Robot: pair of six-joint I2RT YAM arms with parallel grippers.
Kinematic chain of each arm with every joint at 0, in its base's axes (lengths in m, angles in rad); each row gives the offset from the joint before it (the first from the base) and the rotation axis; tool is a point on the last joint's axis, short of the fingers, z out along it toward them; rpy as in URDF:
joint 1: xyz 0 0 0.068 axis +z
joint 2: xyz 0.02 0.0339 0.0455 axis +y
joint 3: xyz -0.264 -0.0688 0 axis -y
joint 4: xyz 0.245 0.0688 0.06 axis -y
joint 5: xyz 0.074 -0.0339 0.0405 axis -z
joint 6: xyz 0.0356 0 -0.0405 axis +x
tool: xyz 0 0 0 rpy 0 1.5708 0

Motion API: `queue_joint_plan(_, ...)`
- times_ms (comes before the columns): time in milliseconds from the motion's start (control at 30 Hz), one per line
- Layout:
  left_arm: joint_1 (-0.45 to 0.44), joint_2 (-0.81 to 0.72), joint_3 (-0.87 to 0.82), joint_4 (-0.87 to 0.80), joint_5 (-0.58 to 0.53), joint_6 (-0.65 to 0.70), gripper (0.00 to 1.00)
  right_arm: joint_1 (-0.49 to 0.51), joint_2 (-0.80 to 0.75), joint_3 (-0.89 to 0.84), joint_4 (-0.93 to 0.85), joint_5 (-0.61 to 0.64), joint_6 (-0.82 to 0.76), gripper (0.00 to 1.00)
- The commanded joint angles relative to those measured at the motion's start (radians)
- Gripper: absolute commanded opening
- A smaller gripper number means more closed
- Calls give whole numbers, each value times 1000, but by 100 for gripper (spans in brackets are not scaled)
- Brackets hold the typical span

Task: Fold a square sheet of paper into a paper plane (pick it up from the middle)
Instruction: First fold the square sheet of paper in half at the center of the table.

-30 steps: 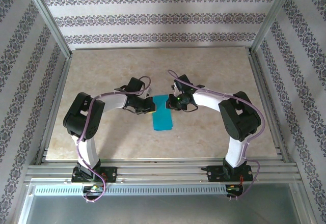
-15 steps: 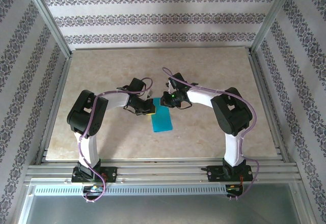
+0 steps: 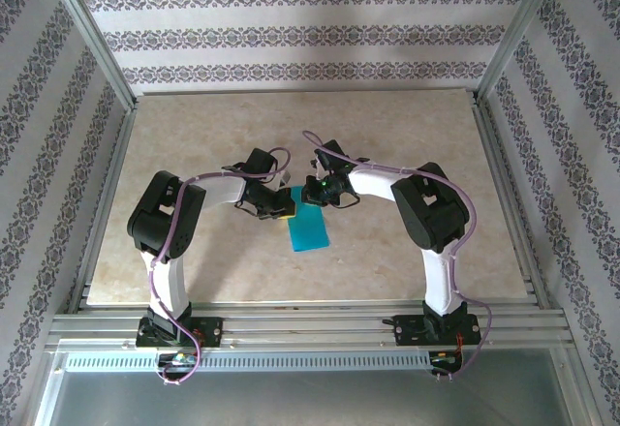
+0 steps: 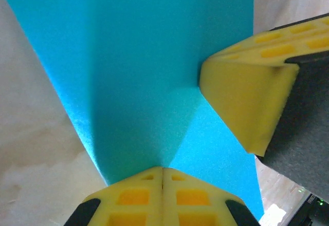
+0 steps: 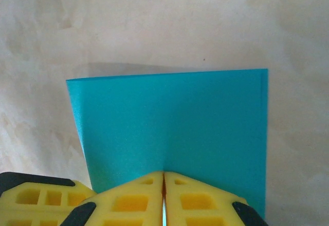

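Note:
The square sheet of paper (image 3: 309, 229) is teal-blue and lies on the table as a narrow doubled strip, its far end raised between the two grippers. My left gripper (image 3: 283, 203) is shut on that end from the left, and a crease runs out from its fingertips (image 4: 154, 177) across the paper (image 4: 133, 72). My right gripper (image 3: 311, 192) is slightly open at the same end on the right, its fingertips at the paper's near edge. The right gripper's yellow fingers (image 4: 241, 97) press the sheet close to the left ones. The paper plane is not yet folded.
The beige marble-look table (image 3: 387, 136) has metal rails along its sides and a frame bar (image 3: 310, 324) at the near edge. Patterned walls close in the back and both sides. The left gripper's finger (image 5: 36, 195) sits just left of the right gripper.
The right arm has swung left and brought its gripper close beside the left one. The sheet has tilted slightly and looks about as long as before from above. The left arm has barely moved.

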Motion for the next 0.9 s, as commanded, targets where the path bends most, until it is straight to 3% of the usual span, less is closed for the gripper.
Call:
queue_joint_plan(0, -9, -83, -43, 68, 21, -68, 6, 0, 39, -7, -12, 60, 32, 10)
queue_joint_plan(367, -49, -131, -240, 294, 19, -282, 4, -2, 65, -21, -40, 120, 85, 10)
queue_joint_plan(867, -68, -190, -314, 194, -5, -221, 4, -5, 76, -27, -76, 175, 111, 10)
